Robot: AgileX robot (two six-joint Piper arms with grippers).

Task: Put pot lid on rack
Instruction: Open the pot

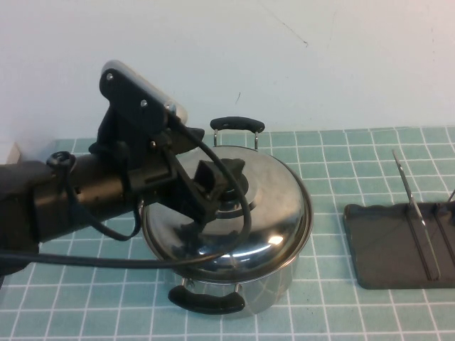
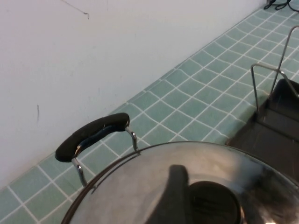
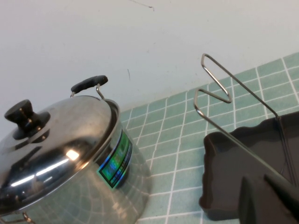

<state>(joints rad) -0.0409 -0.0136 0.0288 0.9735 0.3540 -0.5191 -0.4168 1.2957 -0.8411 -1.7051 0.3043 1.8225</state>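
The pot lid [image 1: 274,206], shiny steel with a black knob [image 1: 236,172], sits on the steel pot [image 1: 266,293]. My left gripper [image 1: 202,204] reaches in from the left, low over the lid, open, its fingers beside the knob. In the left wrist view one finger [image 2: 173,189] stands next to the knob [image 2: 212,203] on the lid [image 2: 135,186]. The rack [image 1: 391,249], a dark tray with wire dividers, lies to the right of the pot. My right gripper [image 3: 254,181] hangs over the rack tray [image 3: 233,149], shut and empty; the lid [image 3: 60,149] shows there too.
The pot's black handles stick out at the back [image 1: 237,124] and front [image 1: 206,300]. A white wall runs close behind the tiled table [image 1: 341,163]. The rack's wire dividers [image 1: 412,206] stand upright.
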